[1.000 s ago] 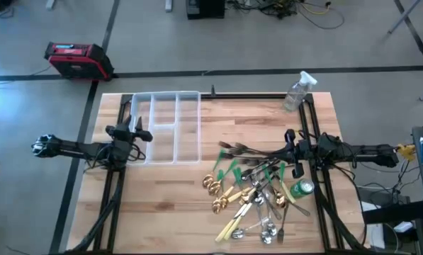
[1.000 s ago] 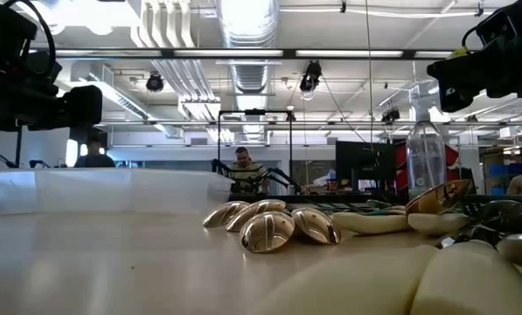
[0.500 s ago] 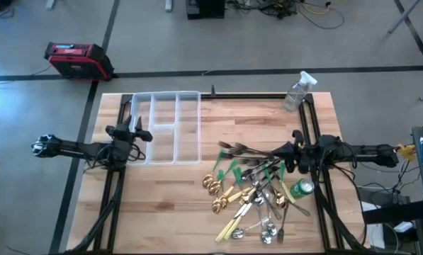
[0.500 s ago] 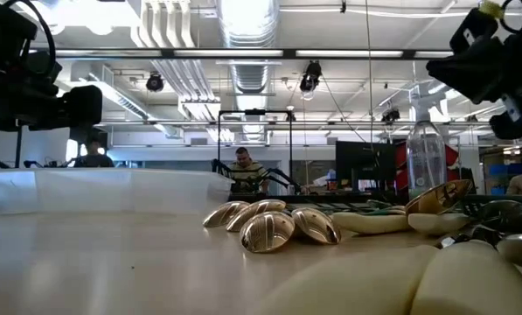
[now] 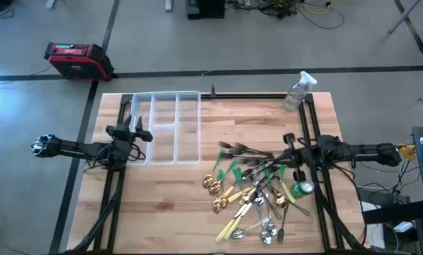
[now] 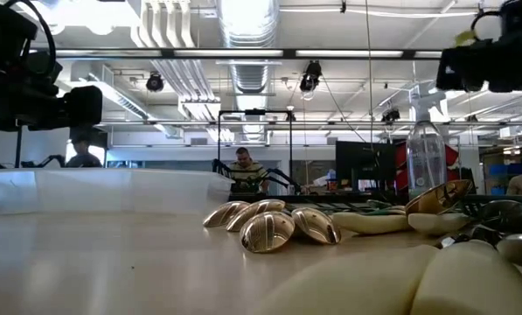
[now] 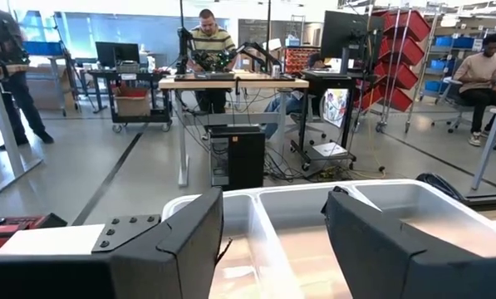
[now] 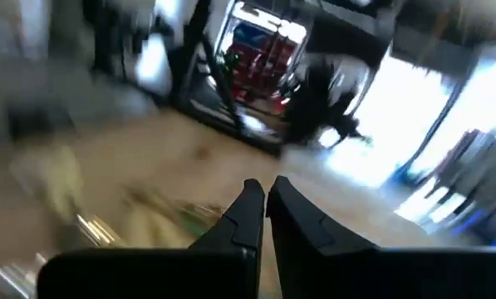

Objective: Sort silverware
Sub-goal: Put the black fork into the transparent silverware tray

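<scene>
The silverware (image 5: 254, 188) lies in a loose heap on the wooden table, right of its middle: dark forks, gold spoons (image 6: 269, 226), shiny spoons, green-handled pieces and cream-handled knives (image 6: 392, 278). My right gripper (image 5: 289, 145) hangs shut above the heap's far right side; its fingertips meet in the right wrist view (image 8: 267, 199) with nothing between them. My left gripper (image 5: 142, 132) stands open and level over the left rim of a clear divided tray (image 5: 165, 127). Its fingers stand wide apart (image 7: 272, 241) and hold nothing.
A green can (image 5: 302, 188) lies at the heap's right edge, under my right arm. A clear spray bottle (image 5: 296, 92) stands at the far right corner. Bare wood lies between tray and heap. People work at benches beyond the table.
My right gripper has rolled and swung at the wrist above the heap's right side, toward the near edge. It has stayed shut. The silverware has not moved.
</scene>
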Robot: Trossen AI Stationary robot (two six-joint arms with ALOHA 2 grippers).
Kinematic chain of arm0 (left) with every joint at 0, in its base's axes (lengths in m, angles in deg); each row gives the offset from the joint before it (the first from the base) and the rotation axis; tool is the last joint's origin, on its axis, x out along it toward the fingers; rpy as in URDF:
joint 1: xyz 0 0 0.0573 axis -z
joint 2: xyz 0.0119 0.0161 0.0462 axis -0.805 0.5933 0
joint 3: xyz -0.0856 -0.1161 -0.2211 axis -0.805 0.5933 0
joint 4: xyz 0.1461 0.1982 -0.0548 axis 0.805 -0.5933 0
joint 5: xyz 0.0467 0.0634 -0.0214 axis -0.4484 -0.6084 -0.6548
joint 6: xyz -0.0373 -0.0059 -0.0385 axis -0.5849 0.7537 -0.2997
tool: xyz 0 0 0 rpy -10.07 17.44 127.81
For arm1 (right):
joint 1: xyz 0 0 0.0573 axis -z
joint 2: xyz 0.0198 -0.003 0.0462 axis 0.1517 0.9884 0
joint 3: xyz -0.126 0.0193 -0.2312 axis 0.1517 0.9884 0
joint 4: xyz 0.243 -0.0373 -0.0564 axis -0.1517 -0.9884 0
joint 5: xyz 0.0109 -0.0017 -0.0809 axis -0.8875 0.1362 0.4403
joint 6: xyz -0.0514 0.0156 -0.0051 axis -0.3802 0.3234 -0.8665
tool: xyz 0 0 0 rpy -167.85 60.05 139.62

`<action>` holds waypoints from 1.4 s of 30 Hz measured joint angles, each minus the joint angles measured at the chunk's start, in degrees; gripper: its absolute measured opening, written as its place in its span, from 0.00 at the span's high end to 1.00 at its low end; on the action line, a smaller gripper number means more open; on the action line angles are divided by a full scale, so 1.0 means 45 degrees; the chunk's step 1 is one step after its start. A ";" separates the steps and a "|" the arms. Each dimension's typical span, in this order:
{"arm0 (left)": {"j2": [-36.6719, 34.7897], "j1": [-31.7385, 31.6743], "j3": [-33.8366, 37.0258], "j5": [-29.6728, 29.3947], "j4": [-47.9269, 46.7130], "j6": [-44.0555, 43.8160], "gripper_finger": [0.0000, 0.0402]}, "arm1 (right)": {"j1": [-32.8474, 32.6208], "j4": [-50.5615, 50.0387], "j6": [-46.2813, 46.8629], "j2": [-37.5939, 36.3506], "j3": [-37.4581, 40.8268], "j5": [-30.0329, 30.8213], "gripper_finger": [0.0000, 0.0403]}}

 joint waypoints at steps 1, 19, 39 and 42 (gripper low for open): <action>-0.0007 0.0000 0.0000 -0.0005 0.0012 0.0000 0.51 | 0.0000 0.0036 0.1743 0.0099 0.0000 0.0065 0.98; 0.0084 0.0000 -0.0003 -0.0005 0.0009 0.0000 0.54 | 0.0000 1.0423 0.7578 0.0745 0.0000 0.0594 0.98; 0.0109 0.0000 -0.0001 -0.0001 0.0009 0.0000 0.51 | 0.0005 0.4060 0.5570 0.3885 -0.0887 0.8259 0.98; 0.0109 0.0000 -0.0005 -0.0005 0.0009 0.0000 0.52 | 0.0005 0.2037 0.4167 0.4649 -0.1952 0.8088 0.98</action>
